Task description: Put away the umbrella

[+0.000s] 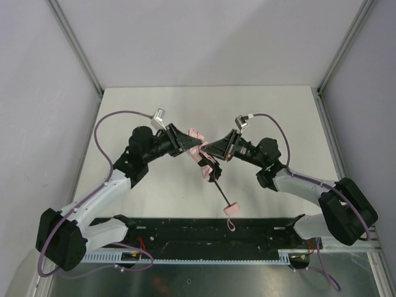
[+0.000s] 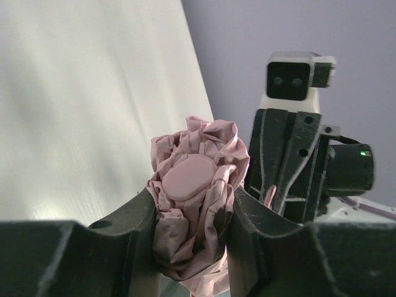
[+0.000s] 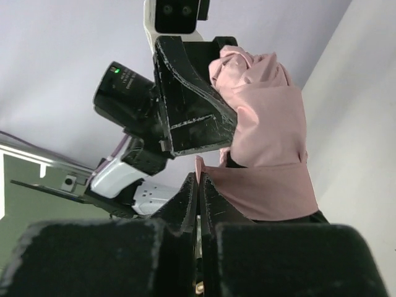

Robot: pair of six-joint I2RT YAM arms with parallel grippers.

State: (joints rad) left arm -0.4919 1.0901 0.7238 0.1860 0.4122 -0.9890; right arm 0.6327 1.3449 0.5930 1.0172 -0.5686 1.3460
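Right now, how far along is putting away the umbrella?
Done: the umbrella's canopy is bunched shut. In hand: left end effector clamps it; right end effector pinches its pink strap. Left: the shaft is not collapsed, nothing is stowed.

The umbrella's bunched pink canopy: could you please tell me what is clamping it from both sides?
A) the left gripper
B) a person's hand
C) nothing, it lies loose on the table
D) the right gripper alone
A: in the left wrist view the umbrella sits squeezed between the jaws of the left gripper, while the shut right gripper pinches only a thin pink strip of it.
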